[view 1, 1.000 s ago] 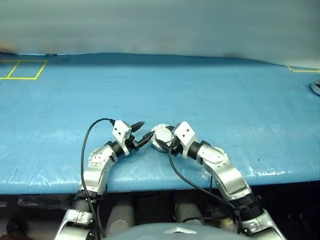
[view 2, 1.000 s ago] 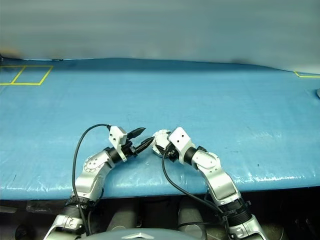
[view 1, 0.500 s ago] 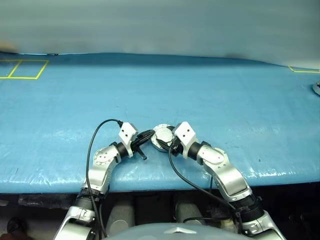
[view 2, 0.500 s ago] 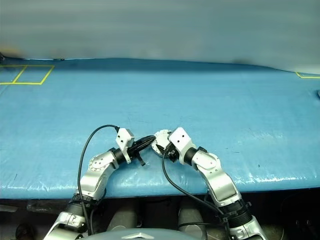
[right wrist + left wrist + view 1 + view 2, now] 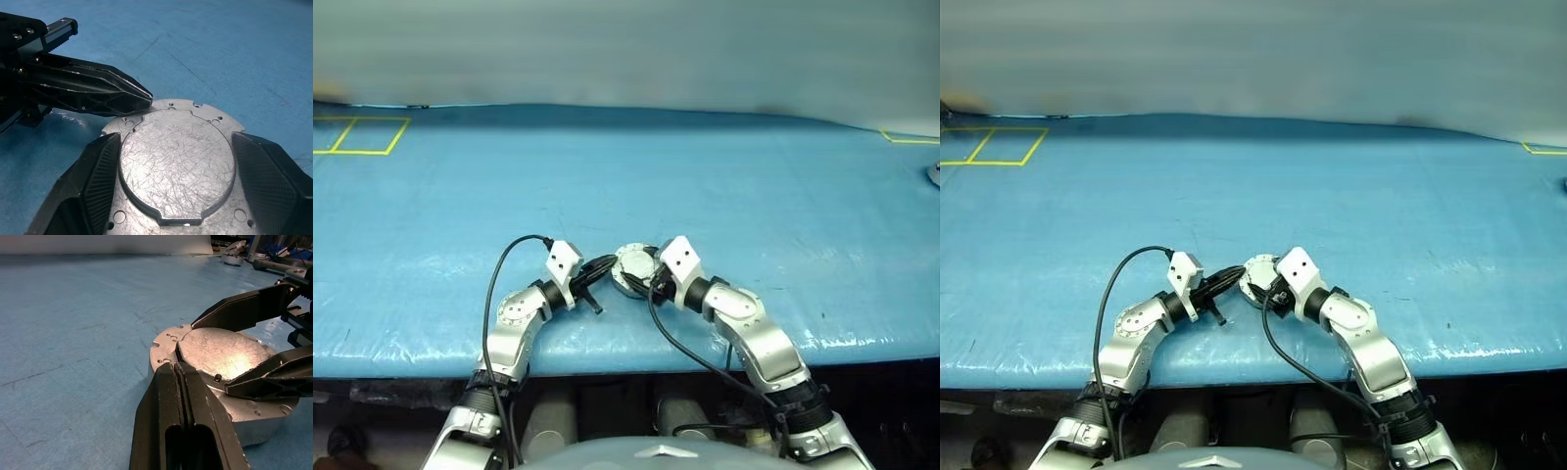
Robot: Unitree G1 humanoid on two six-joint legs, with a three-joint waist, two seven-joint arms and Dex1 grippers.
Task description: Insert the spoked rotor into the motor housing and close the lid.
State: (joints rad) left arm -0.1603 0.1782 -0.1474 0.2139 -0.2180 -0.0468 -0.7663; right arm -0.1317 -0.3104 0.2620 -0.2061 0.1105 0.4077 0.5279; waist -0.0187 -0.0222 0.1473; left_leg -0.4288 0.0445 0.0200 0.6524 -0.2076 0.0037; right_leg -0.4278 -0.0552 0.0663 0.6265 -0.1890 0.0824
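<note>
The motor housing (image 5: 632,269), a round silver puck, sits on the blue table (image 5: 724,186) near its front edge. The lid (image 5: 173,161) lies flat and closed on top of it, scratched silvery face up. My left gripper (image 5: 174,370) is shut, and its joined tips touch the housing's rim beside the lid. My right gripper (image 5: 176,142) is open, with one black finger (image 5: 93,181) on each side of the lid, over the housing's flange. The spoked rotor is hidden.
Yellow tape squares (image 5: 362,135) mark the table's far left corner, and a yellow line (image 5: 906,137) marks the far right. A metal part (image 5: 932,172) lies at the right edge. The table's front edge runs just below both wrists.
My left gripper's fingers have shut and it has come down slightly against the housing's rim. The right arm has stayed in place.
</note>
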